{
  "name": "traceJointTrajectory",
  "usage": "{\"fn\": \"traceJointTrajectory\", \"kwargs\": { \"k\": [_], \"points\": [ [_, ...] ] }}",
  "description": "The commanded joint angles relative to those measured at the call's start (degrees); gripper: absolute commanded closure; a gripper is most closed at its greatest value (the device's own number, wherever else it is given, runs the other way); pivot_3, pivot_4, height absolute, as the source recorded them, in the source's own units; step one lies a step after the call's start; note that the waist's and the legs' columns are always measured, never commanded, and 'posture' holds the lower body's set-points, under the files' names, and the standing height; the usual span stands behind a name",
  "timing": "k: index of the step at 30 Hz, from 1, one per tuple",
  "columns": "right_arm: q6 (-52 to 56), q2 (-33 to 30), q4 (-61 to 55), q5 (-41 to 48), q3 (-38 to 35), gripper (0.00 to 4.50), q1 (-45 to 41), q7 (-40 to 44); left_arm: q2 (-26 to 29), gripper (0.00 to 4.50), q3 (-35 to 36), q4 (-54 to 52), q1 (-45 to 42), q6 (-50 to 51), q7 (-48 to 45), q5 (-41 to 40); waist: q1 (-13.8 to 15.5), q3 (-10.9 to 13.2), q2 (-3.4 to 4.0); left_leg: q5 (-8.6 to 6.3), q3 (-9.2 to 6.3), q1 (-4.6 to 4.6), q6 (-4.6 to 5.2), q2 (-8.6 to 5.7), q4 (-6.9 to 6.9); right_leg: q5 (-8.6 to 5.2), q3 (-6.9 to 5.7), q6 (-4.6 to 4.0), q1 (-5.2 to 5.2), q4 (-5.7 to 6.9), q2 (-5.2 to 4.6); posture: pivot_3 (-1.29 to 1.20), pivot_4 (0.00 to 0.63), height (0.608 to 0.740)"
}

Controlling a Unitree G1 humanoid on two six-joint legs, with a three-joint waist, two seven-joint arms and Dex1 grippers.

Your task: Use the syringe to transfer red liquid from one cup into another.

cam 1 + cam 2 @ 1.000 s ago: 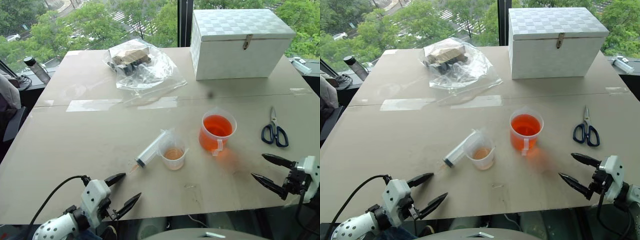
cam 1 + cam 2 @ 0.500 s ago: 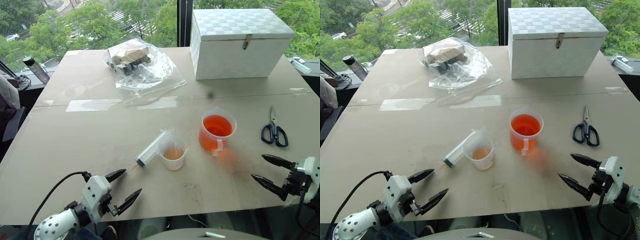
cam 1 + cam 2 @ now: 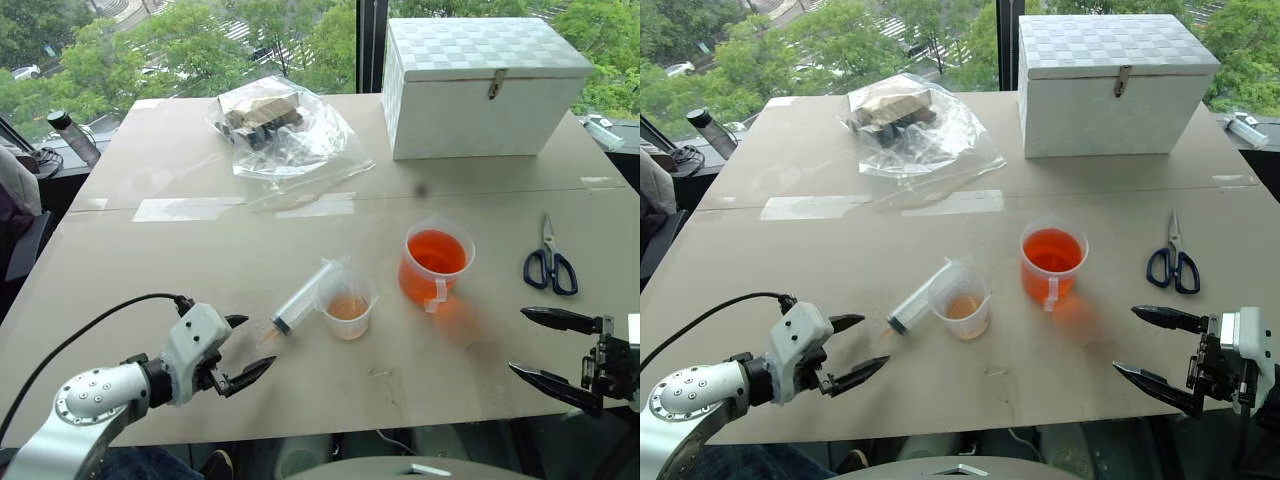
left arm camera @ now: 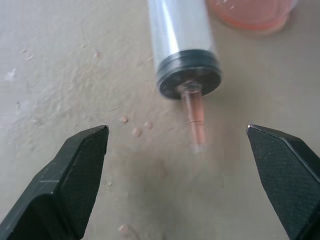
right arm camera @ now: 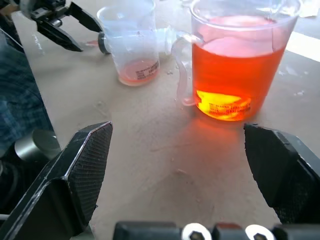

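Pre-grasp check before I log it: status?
Both grippers open, left gripper nearing syringe tip. Syringe flat on table beside small cup. Nothing in the way.

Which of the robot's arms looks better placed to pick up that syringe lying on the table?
Probably the left. Its open left gripper sits just short of the syringe tip, while the right gripper hangs beyond the beaker.

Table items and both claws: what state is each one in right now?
Syringe: lying flat beside the small cup, unheld.
Beaker: upright, mostly full of red liquid.
Small cup: upright, shallow pale orange layer.
White box: lid shut.
Scissors: closed, lying flat.
Plastic bag: lying flat, with things inside.
Left claw: open, empty, near the syringe tip.
Right claw: open, empty.
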Motion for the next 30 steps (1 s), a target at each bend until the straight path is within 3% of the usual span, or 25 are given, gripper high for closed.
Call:
{"fn": "traceJointTrajectory", "kwargs": {
  "k": [1,9,16,24,30],
  "points": [
    [1.2,-1.0,-5.2,4.3,-2.9,0.04,-0.7,0.7,1.9,0.00,-0.5,-2.0,-5.7,5.5,0.8,-1.8,0.1,0.0,-0.04,0.00,0.00,0.00,0.00,0.00,0.01,0.00,0.00,0.00,0.00,0.00,0.00,0.00,0.150,0.740],
    [6.3,-4.3,-12.9,13.8,-6.9,0.04,-5.7,-4.7,5.2,0.00,-6.7,-0.8,-15.1,11.2,-0.5,-0.8,-0.2,0.1,-0.10,0.00,0.00,-0.03,0.00,0.00,0.03,0.01,-0.01,0.02,-0.01,0.01,0.01,0.00,0.150,0.740],
    [13.2,-10.4,-16.9,29.6,-7.0,0.04,-15.1,-17.3,4.1,0.00,-10.7,0.1,-19.7,14.7,1.0,-0.7,0.1,0.2,-0.30,0.01,-0.02,-0.06,-0.01,0.00,0.04,0.01,-0.01,0.02,-0.04,0.05,0.01,0.00,0.150,0.740],
    [17.0,-14.0,-17.7,31.5,-4.7,0.04,-21.2,-20.8,4.4,0.00,-14.1,-2.9,-21.8,20.9,4.6,-0.3,0.0,0.3,-0.43,0.02,-0.02,-0.11,-0.02,0.00,0.05,0.02,-0.04,0.03,-0.06,0.03,0.01,0.00,0.150,0.740],
    [17.4,-13.2,-16.9,31.1,-3.5,0.04,-23.6,-21.7,2.4,0.00,-14.9,-3.4,-25.2,22.9,6.4,-1.0,0.1,0.3,-0.46,0.02,-0.02,-0.11,-0.02,0.00,0.07,0.02,-0.05,0.04,-0.06,0.06,0.02,0.00,0.150,0.740]
  ]
}}
